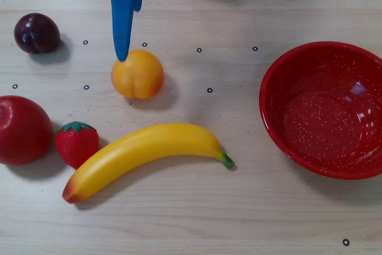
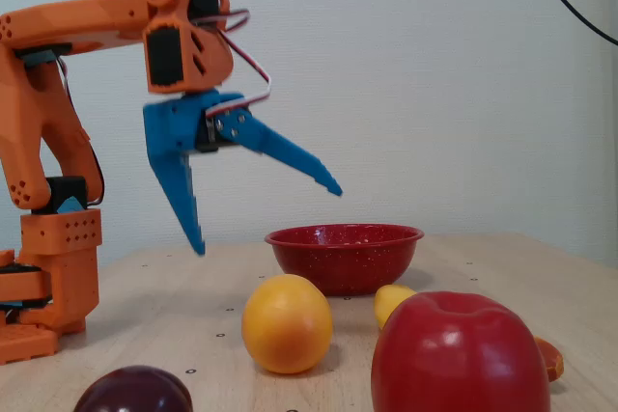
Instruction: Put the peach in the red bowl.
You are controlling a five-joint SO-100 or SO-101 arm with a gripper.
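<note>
The peach (image 1: 137,74) is a yellow-orange ball on the wooden table, left of centre in the overhead view; in the fixed view the peach (image 2: 287,323) sits in the foreground. The red bowl (image 1: 325,108) with white speckles stands empty at the right; the fixed view shows the red bowl (image 2: 344,256) behind the peach. My blue gripper (image 1: 123,22) reaches in from the top edge, one finger tip just over the peach's upper left rim. In the fixed view the gripper (image 2: 267,220) hangs above the table, wide open and empty, one finger pointing down, the other splayed toward the bowl.
A dark plum (image 1: 37,33) lies at the upper left, a red apple (image 1: 22,129) at the left edge, a strawberry (image 1: 76,143) beside it, and a banana (image 1: 146,156) below the peach. The orange arm base (image 2: 48,277) stands at the fixed view's left.
</note>
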